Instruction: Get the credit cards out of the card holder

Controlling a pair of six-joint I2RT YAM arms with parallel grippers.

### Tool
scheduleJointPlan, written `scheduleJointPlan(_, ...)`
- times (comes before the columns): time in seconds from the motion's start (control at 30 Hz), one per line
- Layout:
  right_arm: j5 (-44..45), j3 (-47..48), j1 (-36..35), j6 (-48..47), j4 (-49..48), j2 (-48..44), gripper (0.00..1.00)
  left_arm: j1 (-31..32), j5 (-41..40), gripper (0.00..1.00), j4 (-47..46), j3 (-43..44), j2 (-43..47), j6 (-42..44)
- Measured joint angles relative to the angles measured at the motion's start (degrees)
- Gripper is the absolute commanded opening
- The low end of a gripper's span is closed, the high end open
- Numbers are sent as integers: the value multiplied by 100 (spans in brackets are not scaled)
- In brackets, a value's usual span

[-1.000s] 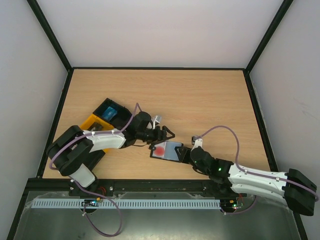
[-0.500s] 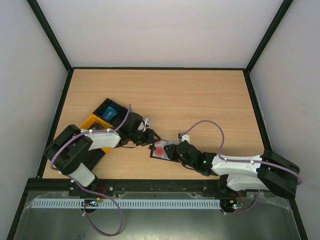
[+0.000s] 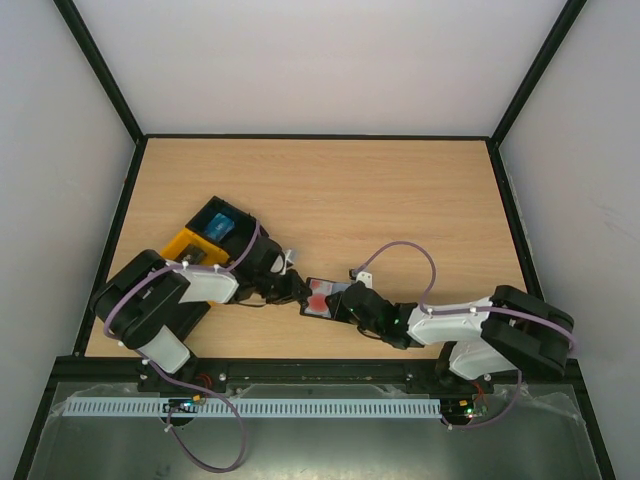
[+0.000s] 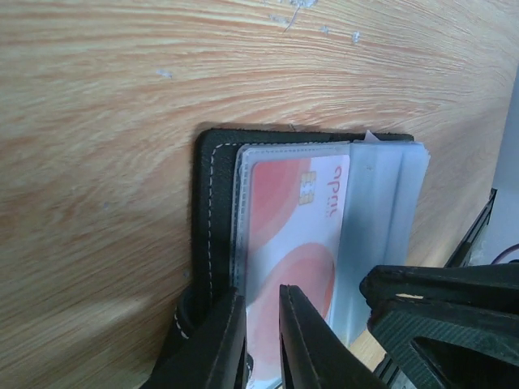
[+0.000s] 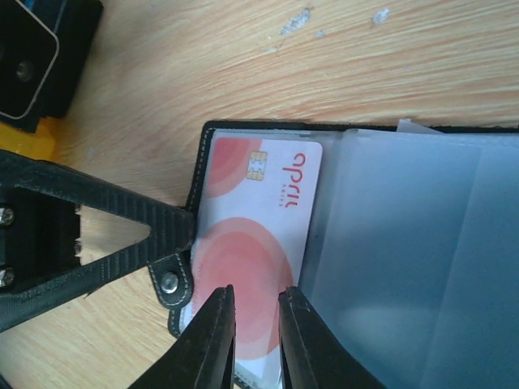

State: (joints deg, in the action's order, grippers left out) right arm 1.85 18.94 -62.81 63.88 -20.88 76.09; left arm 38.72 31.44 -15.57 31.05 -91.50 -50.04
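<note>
One black-and-orange tray [image 3: 185, 245] holding one blue card [image 3: 218, 222] is seen at the left. Next, the left gripper [image 4: 263, 356] is set with its two fingers nearly together over the left edge of the one card holder [image 4: 212, 211], laid open on the table [image 3: 400, 200] with one red card [image 5: 251, 243] in its left pocket. The right gripper [image 5: 255, 348] is likewise narrowed over that card; whether either clamps anything cannot be told.

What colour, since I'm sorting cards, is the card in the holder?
Card: white with red-pink circles; right wrist view.
</note>
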Motion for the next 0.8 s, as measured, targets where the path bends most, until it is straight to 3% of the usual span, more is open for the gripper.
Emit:
scheduleJointPlan(0.2, 4, 46, 0, 7, 4, 284, 17, 107, -17, 3, -131, -109, 2, -96)
scheduleJointPlan(0.8, 2, -142, 85, 131, -260, 304, 16, 350, -175, 3, -170, -129, 13, -284)
